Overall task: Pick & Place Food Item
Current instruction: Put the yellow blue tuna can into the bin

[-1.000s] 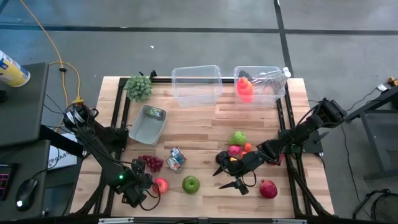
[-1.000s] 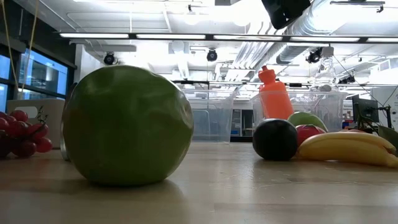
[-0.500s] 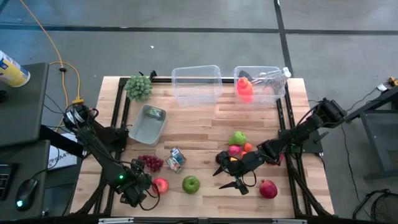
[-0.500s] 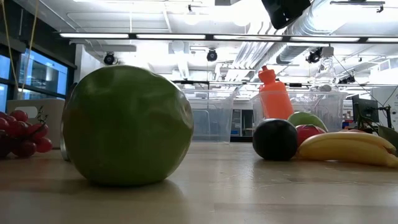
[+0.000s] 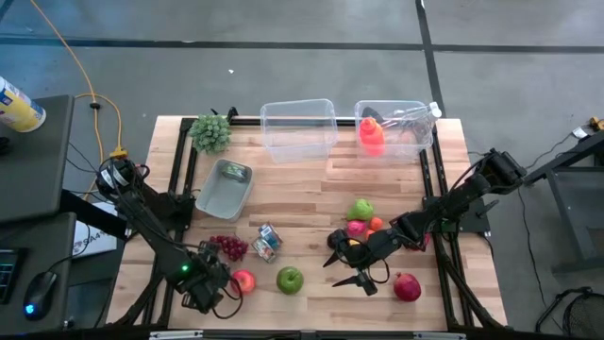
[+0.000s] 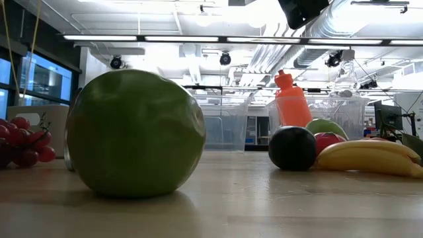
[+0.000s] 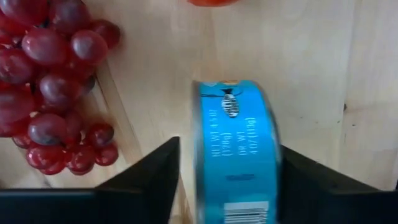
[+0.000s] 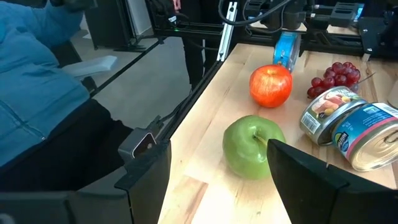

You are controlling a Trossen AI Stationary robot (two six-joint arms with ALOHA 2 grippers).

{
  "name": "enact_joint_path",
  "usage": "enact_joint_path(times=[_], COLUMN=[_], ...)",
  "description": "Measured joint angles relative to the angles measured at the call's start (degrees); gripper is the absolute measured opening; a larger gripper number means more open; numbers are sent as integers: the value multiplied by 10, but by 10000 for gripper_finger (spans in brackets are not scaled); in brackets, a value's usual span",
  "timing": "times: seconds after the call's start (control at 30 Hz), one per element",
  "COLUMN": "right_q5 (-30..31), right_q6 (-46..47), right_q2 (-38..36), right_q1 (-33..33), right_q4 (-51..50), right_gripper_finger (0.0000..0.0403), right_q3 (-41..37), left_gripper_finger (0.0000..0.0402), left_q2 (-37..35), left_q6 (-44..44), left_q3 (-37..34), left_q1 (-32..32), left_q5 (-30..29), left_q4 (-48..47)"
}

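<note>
Comparing against the previous half second, nothing on the worktop [image 5: 302,194] has shifted; both arms stay put. Left gripper [image 7: 227,186], low at the front left corner, has its fingers [image 7: 146,177] closing around a round blue-labelled metal tin [image 7: 235,149] standing on edge, beside a bunch of glossy red grapes [image 7: 53,81]. Right gripper [image 5: 351,267] sits at the front right with fingers [image 8: 311,180] spread, grasping nothing; a smooth round green apple [image 8: 254,146] lies just ahead of it, a red apple [image 8: 271,86] and two lying cylindrical cans [image 8: 354,127] nearby.
</note>
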Motion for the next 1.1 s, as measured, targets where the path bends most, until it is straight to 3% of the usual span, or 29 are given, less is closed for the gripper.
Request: enact_joint_path(times=[0.17,0.37,0.57,1.1], right_q5=[0,0,0,0], right_q6=[-14,-15,-30,-60], right_q2=[0,0,0,0], right_q1=[-3,-11,-15,-15], right_q4=[0,-2,-4,-5], right_gripper_finger=[254,254,254,254], right_q3=[0,0,0,0], left_gripper_finger=[134,135,148,140], left_q2=[0,0,0,-14], left_q6=[24,49,57,123], left_q3=[0,0,0,0], left_q1=[14,34,54,85], left_q5=[0,0,46,58], left_q4=[-10,-19,-17,-18])
